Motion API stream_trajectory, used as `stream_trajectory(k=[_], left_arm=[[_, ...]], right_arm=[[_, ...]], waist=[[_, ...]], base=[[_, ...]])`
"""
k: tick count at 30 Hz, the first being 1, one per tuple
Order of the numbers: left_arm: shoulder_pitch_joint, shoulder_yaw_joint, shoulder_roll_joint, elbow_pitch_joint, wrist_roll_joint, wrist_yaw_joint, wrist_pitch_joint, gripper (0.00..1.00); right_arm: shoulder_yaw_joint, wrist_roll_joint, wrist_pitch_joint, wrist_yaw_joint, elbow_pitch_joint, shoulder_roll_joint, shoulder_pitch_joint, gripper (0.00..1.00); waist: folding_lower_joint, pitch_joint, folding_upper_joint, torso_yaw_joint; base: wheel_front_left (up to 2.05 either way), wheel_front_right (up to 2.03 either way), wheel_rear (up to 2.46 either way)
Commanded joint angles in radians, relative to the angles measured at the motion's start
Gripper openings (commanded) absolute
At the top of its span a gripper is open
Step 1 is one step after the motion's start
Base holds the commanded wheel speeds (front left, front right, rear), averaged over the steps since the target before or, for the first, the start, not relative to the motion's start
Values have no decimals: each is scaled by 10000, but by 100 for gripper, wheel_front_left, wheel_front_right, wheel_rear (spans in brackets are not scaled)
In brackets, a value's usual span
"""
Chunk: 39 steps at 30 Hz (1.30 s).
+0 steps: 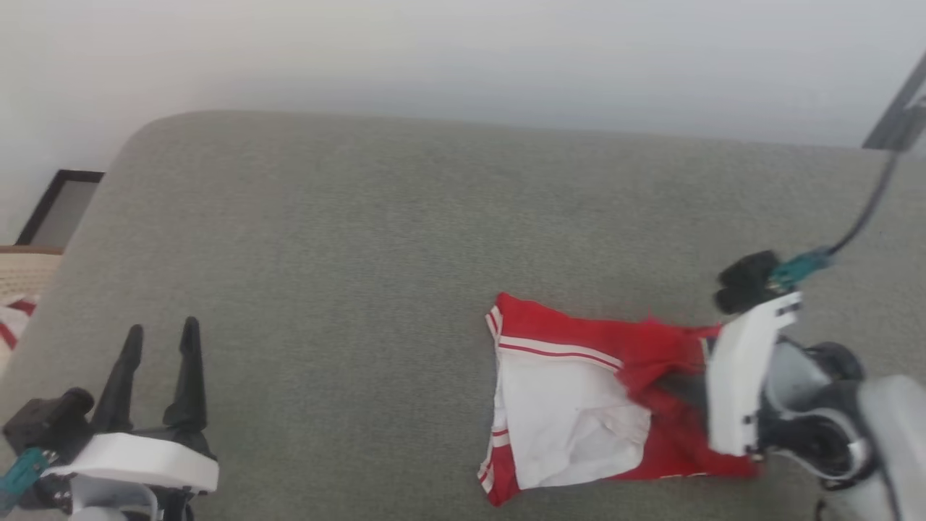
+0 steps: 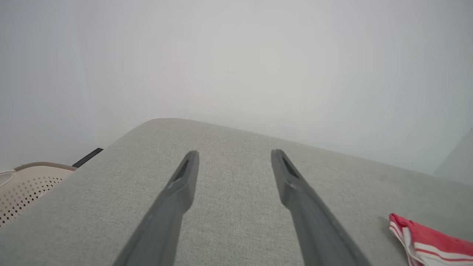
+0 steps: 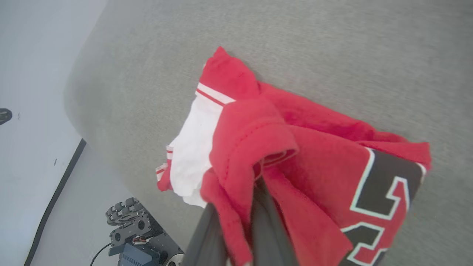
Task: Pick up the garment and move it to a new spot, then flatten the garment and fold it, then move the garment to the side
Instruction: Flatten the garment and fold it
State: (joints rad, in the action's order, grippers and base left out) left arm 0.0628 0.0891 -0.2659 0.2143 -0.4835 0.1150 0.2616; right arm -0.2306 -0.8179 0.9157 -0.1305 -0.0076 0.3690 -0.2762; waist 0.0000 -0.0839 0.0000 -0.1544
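Note:
The garment [image 1: 571, 391], a red shirt with a white sleeve and red-white striped trim, lies bunched on the right part of the grey cushion [image 1: 362, 253]. My right gripper [image 1: 673, 383] is shut on a fold of its red cloth. In the right wrist view the cloth [image 3: 295, 155] drapes over the dark fingers [image 3: 210, 236] and hides their tips, and black white-outlined lettering [image 3: 388, 192] shows at the lower right. My left gripper [image 1: 162, 327] stands open at the lower left, far from the shirt, holding nothing [image 2: 234, 153]. A corner of the garment [image 2: 432, 244] shows in the left wrist view.
A beige perforated basket [image 2: 26, 184] stands off the cushion's left end, with red-white cloth in it [image 1: 14, 318]. A black frame [image 1: 61, 206] leans by the wall. A dark cable [image 1: 868, 210] runs up from my right wrist. The robot's base [image 3: 140, 232] sits below the cushion's edge.

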Motion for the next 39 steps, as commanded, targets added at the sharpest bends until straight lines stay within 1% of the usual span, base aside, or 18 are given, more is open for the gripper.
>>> stream_trajectory(k=[1, 8, 11, 12, 15, 16, 17, 18, 23, 27, 33, 39], left_arm=[[167, -137, 54, 91, 44, 41, 41, 100], [426, -464, 147, 354, 35, 106, 41, 100], [510, -524, 183, 424, 0, 121, 42, 100], [510, -524, 183, 424, 0, 121, 42, 100], [522, -558, 220, 505, -43, 139, 42, 100], [533, -552, 230, 512, -73, 143, 42, 100], [528, -537, 235, 517, -88, 147, 42, 100], [514, -514, 251, 524, -116, 142, 42, 100], [288, -368, 182, 444, -252, 140, 43, 100], [162, -206, 138, 330, -275, 145, 43, 100], [-70, -73, 48, 167, -304, 148, 42, 100], [-311, 12, -60, 34, -309, 150, 42, 100]], right_arm=[[-352, 141, -192, -3, 177, -233, -170, 0], [-1494, 698, -975, -3, 1389, -772, -687, 0], [-1852, 1005, -1404, -3, 2031, -816, -972, 0], [-1852, 1005, -1404, -3, 2031, -816, -972, 0], [-2178, 1081, -1747, -3, 2615, -960, -1210, 0], [-2273, 1067, -1870, -3, 2733, -985, -1309, 16], [-2371, 1015, -1972, -3, 2864, -1006, -1397, 47], [-2495, 964, -2076, -3, 2885, -989, -1475, 100], [-2840, 439, -2356, -1, 2697, -703, -1717, 100], [-2774, 186, -2715, -3, 2223, -298, -1782, 100], [-2220, 370, -3623, -3, 1791, 315, -1525, 100], [-1347, 672, -4966, -3, 1569, 743, -1043, 100]], waist=[[0, 115, 0, -309], [0, 190, 0, -864], [0, 201, 0, -1016], [0, 201, 0, -1016], [0, 216, 0, -1087], [0, 227, 0, -1093], [0, 240, 0, -1089], [0, 259, 0, -1075], [0, 384, 0, -806], [0, 469, 0, -477], [0, 616, 0, 74], [0, 760, 0, 604]], base=[[0, 0, 0], [0, 0, 0], [0, 0, 0], [0, 0, 0], [0, 0, 0], [0, 0, 0], [0, 0, 0], [0, 0, 0], [0, 0, 0], [0, 0, 0], [0, 0, 0], [0, 0, 0]])
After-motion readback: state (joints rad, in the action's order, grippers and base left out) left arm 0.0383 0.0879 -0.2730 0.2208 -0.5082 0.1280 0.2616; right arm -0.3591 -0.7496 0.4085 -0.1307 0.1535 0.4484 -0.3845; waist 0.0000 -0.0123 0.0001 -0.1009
